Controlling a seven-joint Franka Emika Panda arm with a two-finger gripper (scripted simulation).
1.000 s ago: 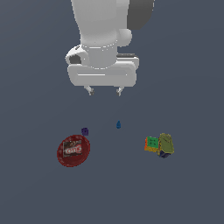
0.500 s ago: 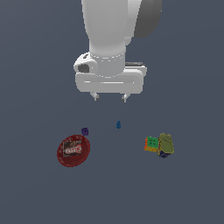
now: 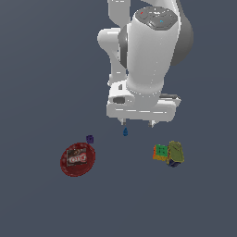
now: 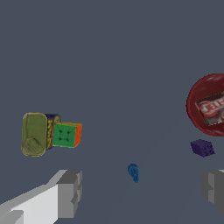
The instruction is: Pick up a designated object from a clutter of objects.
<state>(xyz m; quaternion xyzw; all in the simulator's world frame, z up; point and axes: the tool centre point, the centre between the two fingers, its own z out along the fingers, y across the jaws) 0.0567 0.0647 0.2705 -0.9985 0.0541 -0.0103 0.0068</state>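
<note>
Lower now and shifted toward the exterior view's right, my gripper [image 3: 138, 124] hovers, fingers [image 4: 69, 194] spread wide and empty, above the blue drop-shaped piece.

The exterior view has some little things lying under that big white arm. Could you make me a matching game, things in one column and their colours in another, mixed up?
Things:
1. round labelled disc
2. tiny cube beside the disc
3. drop-shaped piece
4. squat can

Colours:
a. blue
b. olive-green top, dark blue body
c. dark red
d. purple

Right pairs: 1-c, 2-d, 3-a, 4-b.

The can stands against a multicoloured cube. The gripper hangs open above them all, holding nothing.
</note>
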